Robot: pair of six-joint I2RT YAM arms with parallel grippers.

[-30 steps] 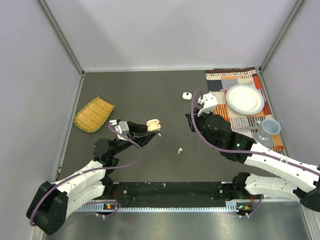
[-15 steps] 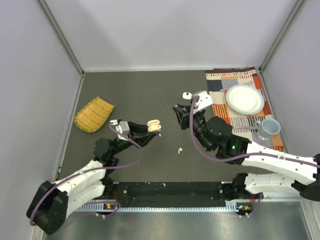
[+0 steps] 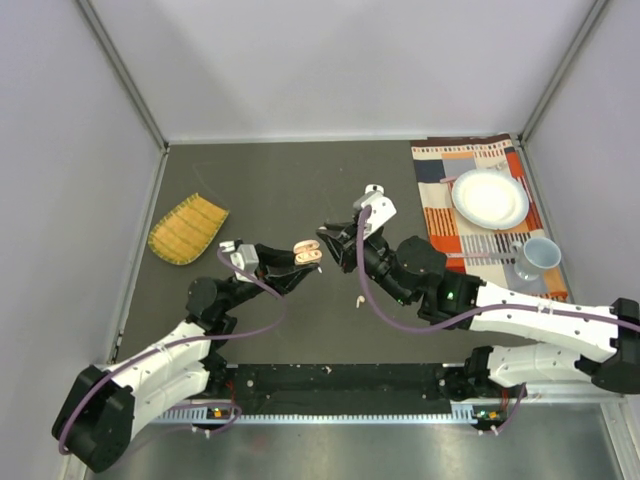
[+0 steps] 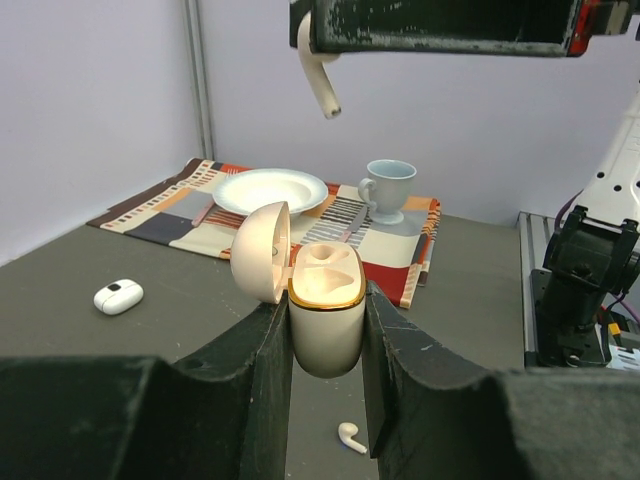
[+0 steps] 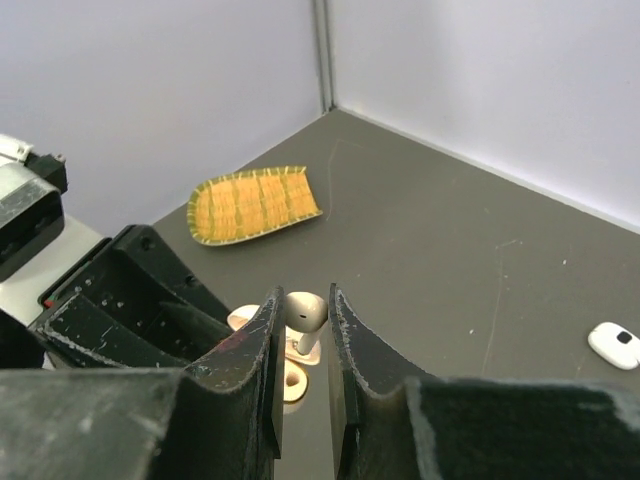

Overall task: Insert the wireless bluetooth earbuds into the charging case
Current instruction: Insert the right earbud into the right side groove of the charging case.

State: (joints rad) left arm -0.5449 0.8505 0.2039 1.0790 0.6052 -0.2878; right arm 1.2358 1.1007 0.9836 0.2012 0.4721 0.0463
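Bench point(image 3: 300, 180): a dark grey surface is filling the enclosure, with pale walls on three sides.
Patterned cloth point(image 3: 440, 165): is lying at the far right of the bench, in orange, cream and grey blocks.
Woven tray point(image 3: 187, 228): yellow, is resting on the left of the bench, well apart from everything else.
Plate point(image 3: 490, 198): white, is sitting on the cloth.
Left hand point(image 3: 298, 258): is reaching towards the middle of the bench, its fingers clamping the charging case from both sides.
Right hand point(image 5: 303, 300): is hovering just above the case, its fingers pinching the held earbud.
Cup point(image 3: 538, 257): pale blue, is standing upright on the near part of the cloth.
Charging case point(image 4: 326, 330): peach, is being held upright with its lid hinged open.
White case point(image 4: 118, 297): is lying closed on the bench, near the cloth.
Held earbud point(image 5: 305, 312): pale, is hanging stem-down over the open case, not touching it.
Loose earbud point(image 3: 358, 300): is lying on the bench, nearer the arm bases than the case.
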